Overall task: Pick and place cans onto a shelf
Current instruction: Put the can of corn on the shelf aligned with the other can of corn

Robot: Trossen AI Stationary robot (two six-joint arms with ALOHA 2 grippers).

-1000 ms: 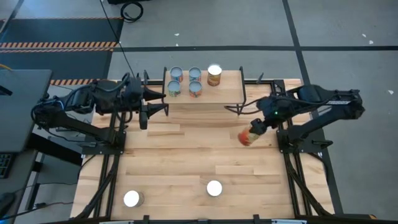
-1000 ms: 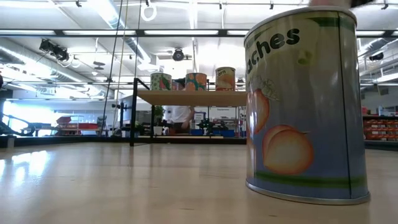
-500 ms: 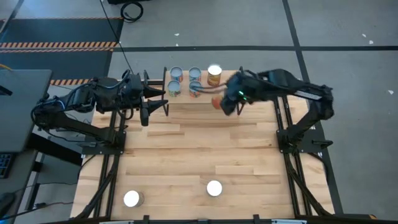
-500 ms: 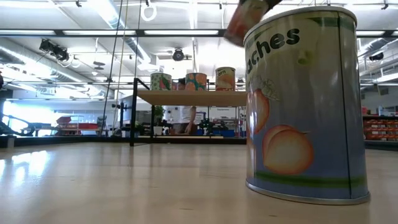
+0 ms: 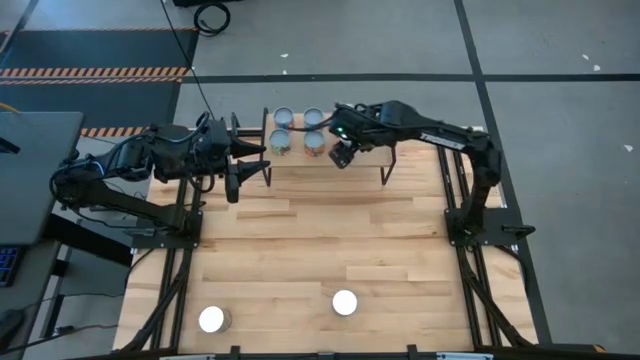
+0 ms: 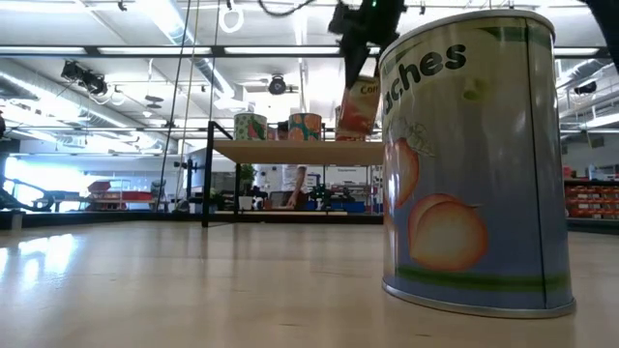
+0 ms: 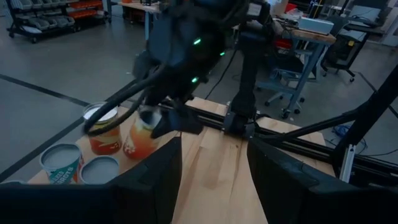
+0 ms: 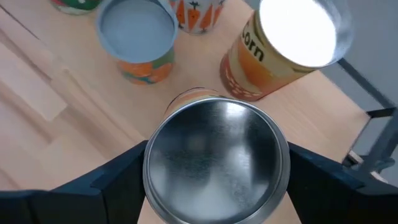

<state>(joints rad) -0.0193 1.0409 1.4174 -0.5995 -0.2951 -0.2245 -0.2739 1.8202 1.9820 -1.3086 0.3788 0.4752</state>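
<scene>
Fingers of the right gripper [image 8: 214, 171] clamp a tilted orange can [image 7: 140, 132] above the shelf [image 6: 300, 152], just beside the corn can [image 8: 283, 53] standing there. Four more cans stand on the shelf beyond it. Two white-lidded cans [image 5: 344, 302] stand on the counter [image 5: 310, 250], well apart from the shelf. The left gripper [image 5: 255, 160] hovers beside the shelf's end, fingers partly open.

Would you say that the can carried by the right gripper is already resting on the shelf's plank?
No: in the low view the held can hangs tilted above the shelf, clamped in the right gripper.
</scene>
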